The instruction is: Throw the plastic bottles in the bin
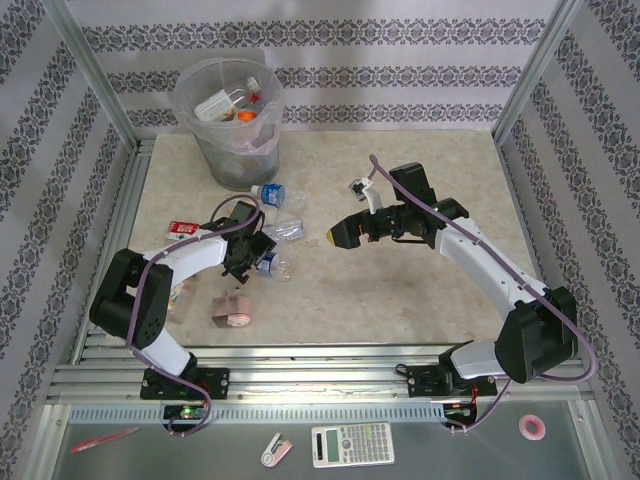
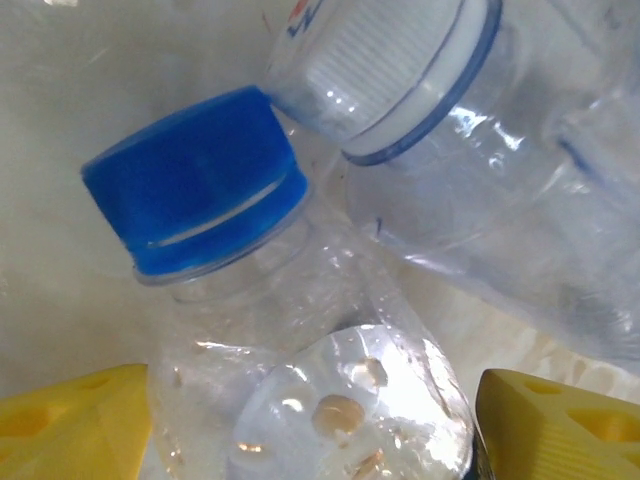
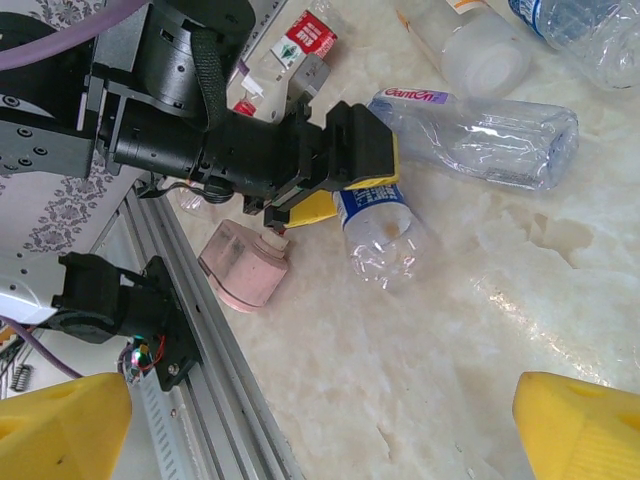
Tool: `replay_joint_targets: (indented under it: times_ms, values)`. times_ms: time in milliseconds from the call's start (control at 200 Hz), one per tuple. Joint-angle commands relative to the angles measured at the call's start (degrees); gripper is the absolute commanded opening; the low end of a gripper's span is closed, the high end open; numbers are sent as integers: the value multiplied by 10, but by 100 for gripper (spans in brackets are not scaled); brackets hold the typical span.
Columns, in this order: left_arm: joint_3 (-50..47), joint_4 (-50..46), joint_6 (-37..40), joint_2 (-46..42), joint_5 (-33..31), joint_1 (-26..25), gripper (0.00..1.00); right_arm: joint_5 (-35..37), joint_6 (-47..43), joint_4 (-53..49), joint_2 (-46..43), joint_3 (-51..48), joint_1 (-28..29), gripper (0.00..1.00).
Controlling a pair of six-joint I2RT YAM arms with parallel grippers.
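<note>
Top external: the left gripper is down on the bench, at a blue-capped bottle. This bottle lies well short of the bin, which stands at the far left corner. Left wrist: the yellow fingers stand either side of the bottle's crushed body, close against it. I cannot tell whether they pinch it yet. The right gripper hangs over mid-bench, fingers spread wide, holding nothing.

Risks, as judged:
- The body is thin, dented and slick. A squeeze may buckle it further, so it squirts out or slips on the lift.
- A second bottle lies against the target's neck. Lifting could drag or roll it.
- The bin is tall, with a bag folded over its rim. A low carry could knock the wall or snag the bag. A release short of the mouth would drop the bottle outside, near the blue-labelled bottle at the bin's foot.

Counts:
- Bottles on the bench: five countable in the right wrist view, target included. Another may lie under the left arm; unclear.
- Bottles in the bin: at least two; the heap is too jumbled to count.
- Bin: one.
- Pink lump: one, not a bottle, near the left arm.
- Grippers: two.
</note>
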Motion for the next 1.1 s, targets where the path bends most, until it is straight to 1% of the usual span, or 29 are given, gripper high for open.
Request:
replay_joint_targets:
  times_ms: [0,195,450,699,889,999,1099]
  values:
    - [7,-40,39,3,6,9,84,-3,-7,12,7,-2,-5,98]
    - [28,-90,86,11,-4,10,85,-8,-6,12,16,5,-5,98]
    - [37,-108,112,23,-3,11,85,-8,-2,20,17,7,-5,98]
    - [37,-127,130,19,-17,10,85,-9,3,23,18,6,-3,98]
    - [39,-132,146,23,-14,10,79,-6,7,25,18,5,0,98]
    - [36,-138,153,19,-16,10,77,-4,7,24,17,3,3,98]
    - [30,-136,155,12,-16,10,71,-2,8,24,17,3,5,98]
